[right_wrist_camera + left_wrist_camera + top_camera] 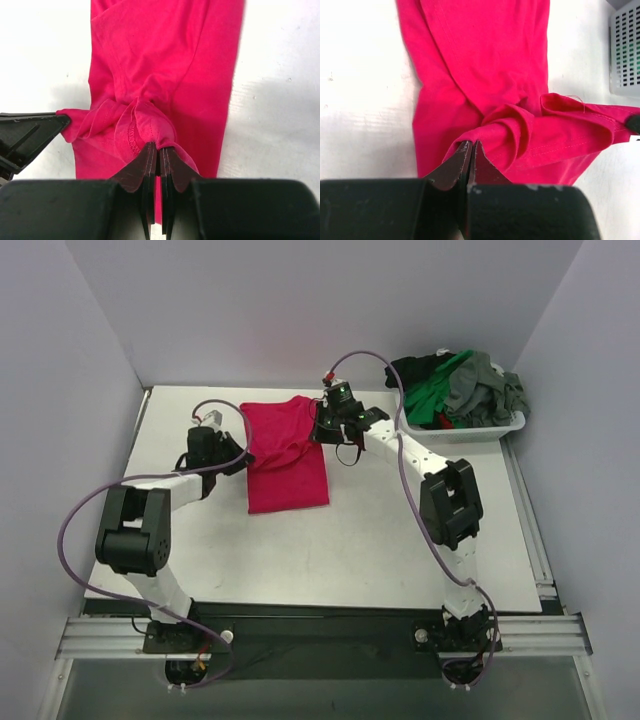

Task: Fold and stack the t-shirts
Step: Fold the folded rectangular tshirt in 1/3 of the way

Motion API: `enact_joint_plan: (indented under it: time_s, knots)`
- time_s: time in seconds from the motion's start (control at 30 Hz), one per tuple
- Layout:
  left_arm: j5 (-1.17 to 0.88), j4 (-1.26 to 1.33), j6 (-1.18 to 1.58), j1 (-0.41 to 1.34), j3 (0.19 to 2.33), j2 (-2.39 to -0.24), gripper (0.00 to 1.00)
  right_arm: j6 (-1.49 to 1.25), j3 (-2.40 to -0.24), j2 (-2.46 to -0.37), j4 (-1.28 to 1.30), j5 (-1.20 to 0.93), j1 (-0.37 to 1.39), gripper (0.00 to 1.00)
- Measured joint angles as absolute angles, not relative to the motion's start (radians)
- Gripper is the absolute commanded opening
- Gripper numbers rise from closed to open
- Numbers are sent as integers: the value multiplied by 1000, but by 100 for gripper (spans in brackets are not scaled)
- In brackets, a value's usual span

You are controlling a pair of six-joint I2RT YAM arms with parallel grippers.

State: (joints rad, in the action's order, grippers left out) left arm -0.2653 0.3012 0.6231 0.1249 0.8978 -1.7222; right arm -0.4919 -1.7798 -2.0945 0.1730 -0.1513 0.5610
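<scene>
The crimson-red t-shirt [287, 460] lies on the table, folded into a long strip, a fold across its middle lifted. My left gripper [234, 446] is shut on the shirt's left side, about midway along; in the left wrist view the jaws [471, 145] pinch a bunched fold of red cloth [485, 60]. My right gripper [322, 430] is shut on the right side, about midway along; in the right wrist view its tips [160, 149] clamp a hemmed fold of the red shirt [170, 55]. Green, grey and black shirts [458, 388] lie heaped in the white basket [492, 430].
The white plastic basket stands at the table's far right; its perforated wall shows in the left wrist view [625, 50]. The left gripper's fingers [30, 132] show at the left edge of the right wrist view. White walls close in the table's sides and back.
</scene>
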Motion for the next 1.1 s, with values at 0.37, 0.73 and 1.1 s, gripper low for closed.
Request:
enact_joint_plan:
  time_s: [0.37, 0.73, 1.1]
  knots:
    - [-282, 277, 630, 97, 1063, -1867, 74, -463, -1951, -2281, 217, -195, 530, 84]
    - [-82, 187, 586, 179, 835, -1618, 73, -455, -1482, -2008, 115, -207, 535, 72]
    - [106, 50, 580, 292, 662, -1487, 68, -494, -1263, -1911, 8, -231, 564, 52]
